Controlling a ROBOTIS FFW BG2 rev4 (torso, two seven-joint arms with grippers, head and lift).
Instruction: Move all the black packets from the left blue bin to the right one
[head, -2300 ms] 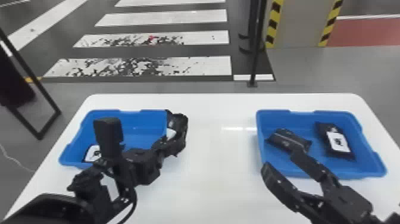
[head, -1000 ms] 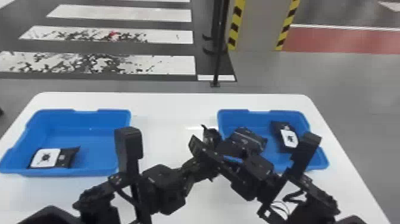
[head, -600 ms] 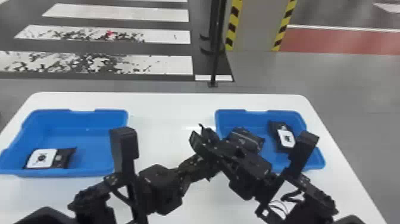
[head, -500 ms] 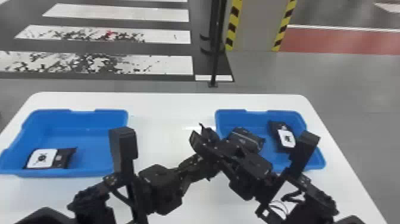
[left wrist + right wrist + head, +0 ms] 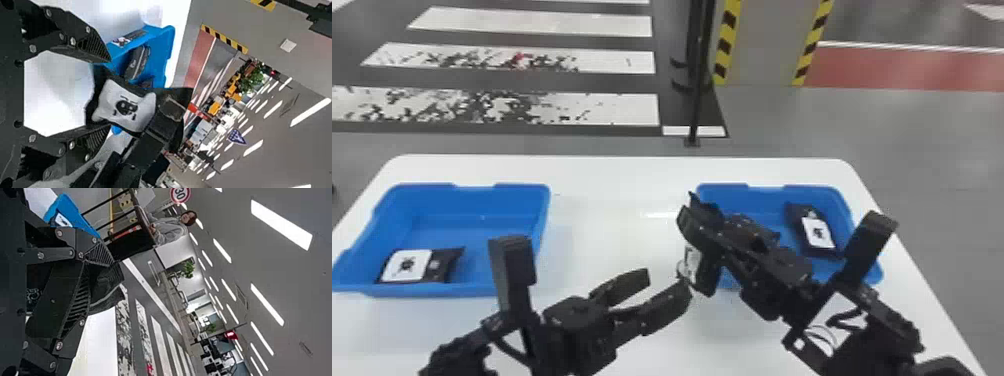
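At your frame's left, a rectangular blue plastic bin (image 5: 474,200) holds one white-labelled black packet (image 5: 407,265); lower centre, your left gripper (image 5: 664,286) gapes; right of centre, your right gripper (image 5: 696,212) clamps another packet (image 5: 703,272); the right blue bin (image 5: 767,195) holds two.

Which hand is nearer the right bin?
Right. The right hand is at the left side of the right bin, gripping a packet; the left hand, open, is farther left, above the table.
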